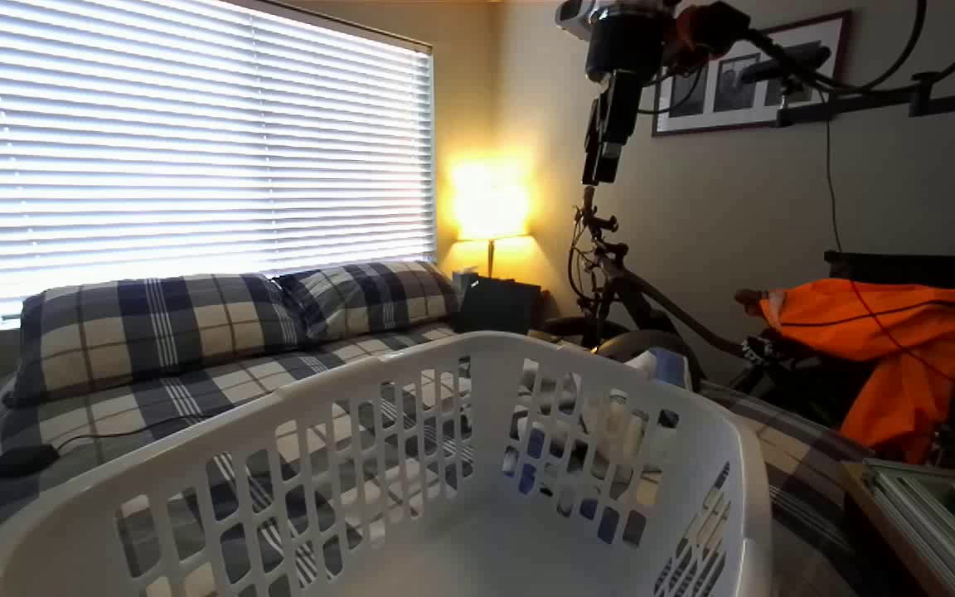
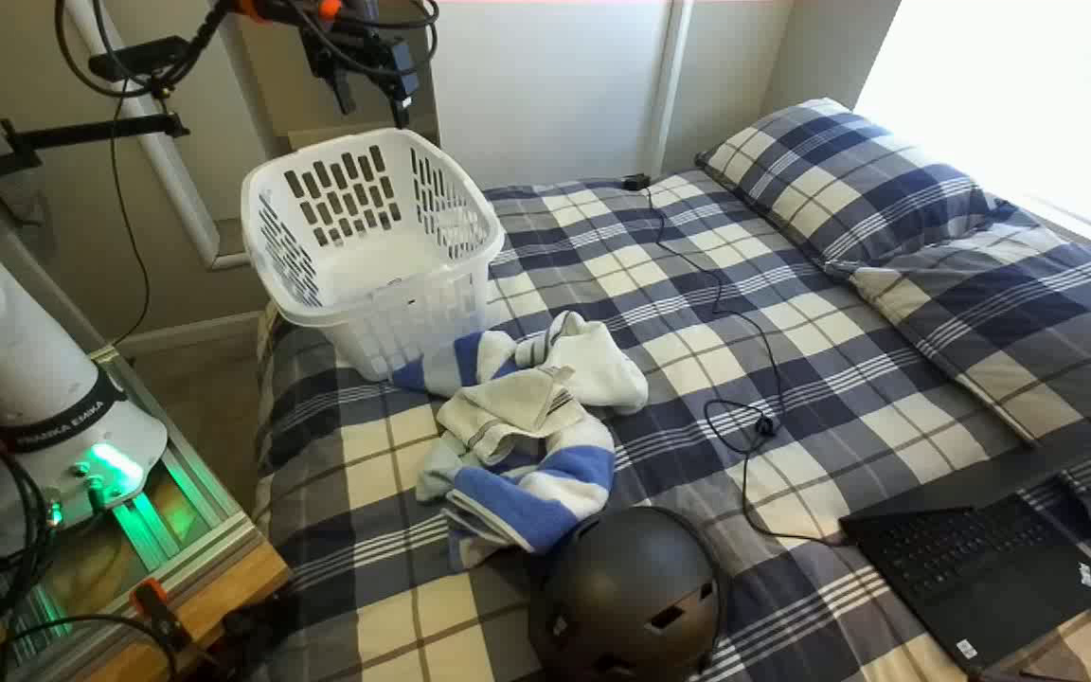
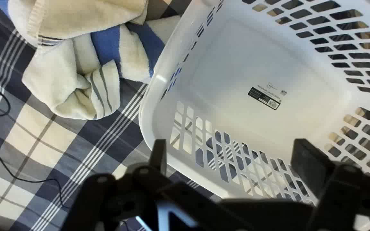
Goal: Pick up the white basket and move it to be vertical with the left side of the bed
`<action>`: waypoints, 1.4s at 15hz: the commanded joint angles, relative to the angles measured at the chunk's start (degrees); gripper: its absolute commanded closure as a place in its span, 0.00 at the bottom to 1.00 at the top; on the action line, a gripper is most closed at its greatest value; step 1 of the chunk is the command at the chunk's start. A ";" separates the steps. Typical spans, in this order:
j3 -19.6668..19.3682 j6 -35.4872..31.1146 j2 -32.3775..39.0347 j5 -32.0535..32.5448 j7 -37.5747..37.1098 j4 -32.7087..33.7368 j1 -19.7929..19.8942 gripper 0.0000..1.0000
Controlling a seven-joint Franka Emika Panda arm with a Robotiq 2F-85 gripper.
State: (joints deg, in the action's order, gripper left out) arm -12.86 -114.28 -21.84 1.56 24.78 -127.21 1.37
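While the white basket stood upright on the bed near its edge, your gripper hung above it, fingers spread wide, gripping nothing; so I'd guess you were only lining up, with the grab, the move and the let-go all remaining; whether it already squared with the bed's left side, I couldn't tell; material-wise you had smooth, stiff-looking white plastic, rounded corners, thick rolled rim, slotted walls and a small label on its floor; rumpled, fuzzy towels with blue stripes lay just beside it; farther out were puffy plaid pillows and a domed, matte-black helmet.
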 commanded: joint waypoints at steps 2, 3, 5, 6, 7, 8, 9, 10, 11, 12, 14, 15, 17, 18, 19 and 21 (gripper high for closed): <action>0.66 0.10 0.09 -0.31 0.23 0.09 0.76 0.00; 0.66 0.10 0.09 -0.31 0.23 0.10 0.76 0.00; 0.66 0.10 0.09 -0.31 0.23 0.10 0.76 0.00; 0.66 0.10 0.09 -0.31 0.23 0.10 0.76 0.00; 0.66 0.10 0.09 -0.31 0.23 0.10 0.76 0.00; 0.51 0.54 1.77 -0.19 2.85 1.57 0.02 0.00; 0.11 1.62 4.14 -0.81 7.53 3.47 -1.38 0.00; 0.14 1.54 5.84 -1.21 9.87 4.45 -2.00 0.00; 0.14 1.33 7.93 -2.07 12.41 5.53 -2.77 0.00; 0.30 1.51 9.71 -2.67 15.03 6.48 -3.20 0.00; 1.24 0.67 13.40 -3.92 20.20 8.04 -3.89 0.00; 1.96 0.32 15.00 -4.48 22.72 8.77 -4.01 0.00; 3.72 -0.27 18.80 -5.17 27.69 10.50 -3.95 0.00; 4.63 0.39 20.83 -4.65 29.99 11.87 -3.60 0.00; 5.51 0.63 23.23 -3.62 32.12 13.38 -3.21 0.00; 6.97 1.65 27.35 -1.60 35.96 16.49 -2.45 0.00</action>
State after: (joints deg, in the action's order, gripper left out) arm -7.87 -114.77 -1.45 -1.87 54.40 -117.16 -2.61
